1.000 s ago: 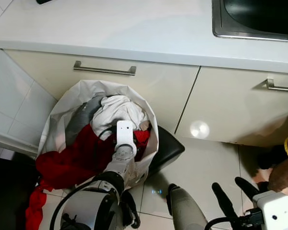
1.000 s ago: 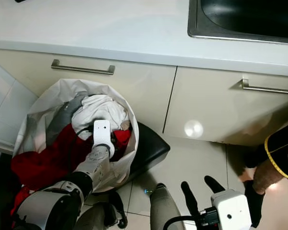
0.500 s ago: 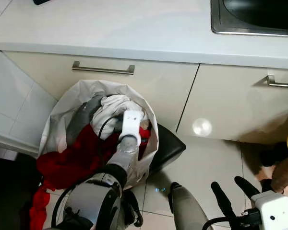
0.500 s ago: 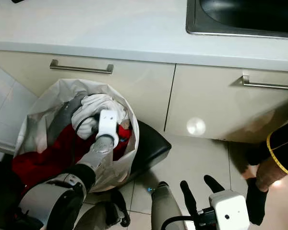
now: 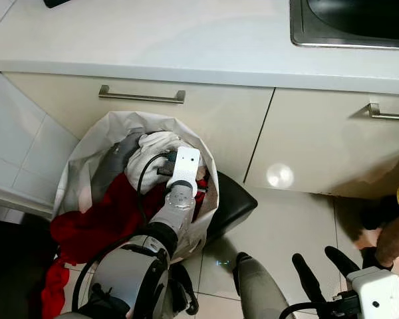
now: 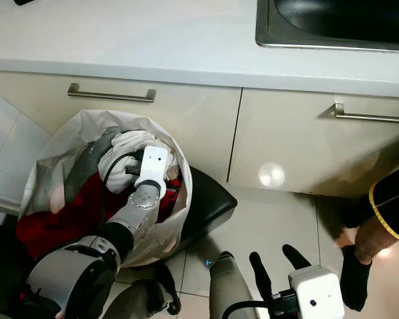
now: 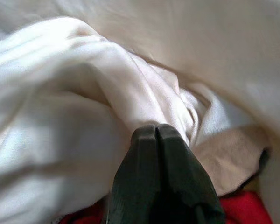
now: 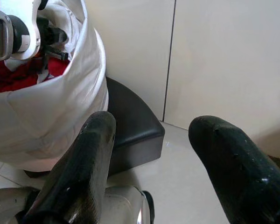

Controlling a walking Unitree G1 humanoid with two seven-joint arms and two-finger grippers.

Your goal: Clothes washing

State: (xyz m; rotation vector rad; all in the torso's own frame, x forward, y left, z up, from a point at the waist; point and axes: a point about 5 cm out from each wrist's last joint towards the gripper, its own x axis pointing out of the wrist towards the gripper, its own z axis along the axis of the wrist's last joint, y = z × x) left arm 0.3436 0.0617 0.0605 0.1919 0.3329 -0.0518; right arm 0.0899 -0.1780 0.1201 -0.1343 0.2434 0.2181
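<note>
Whites, creams, one loud red.
White bag [image 5: 86, 166] holding white cloth [image 5: 149, 154], grey cloth [image 5: 113, 166] and red cloth [image 5: 100, 222]; black left hand [image 7: 157, 133] pinched on the white; black right hand [image 8: 154, 140] spread over pale floor tiles [image 5: 299, 219]; black stool [image 5: 231, 199]; cream cabinets [image 5: 319, 146], silver handles [image 5: 142, 97], white tabletop [image 5: 153, 33], steel-grey sink [image 5: 352, 23].

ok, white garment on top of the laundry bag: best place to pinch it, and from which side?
Pinch the raised fold of the white garment, coming from above. It lies topmost in the laundry bag, bunched into ridges thin enough for two fingers. The left gripper is already shut on such a ridge, so lifting straight up looks reasonable.
</note>
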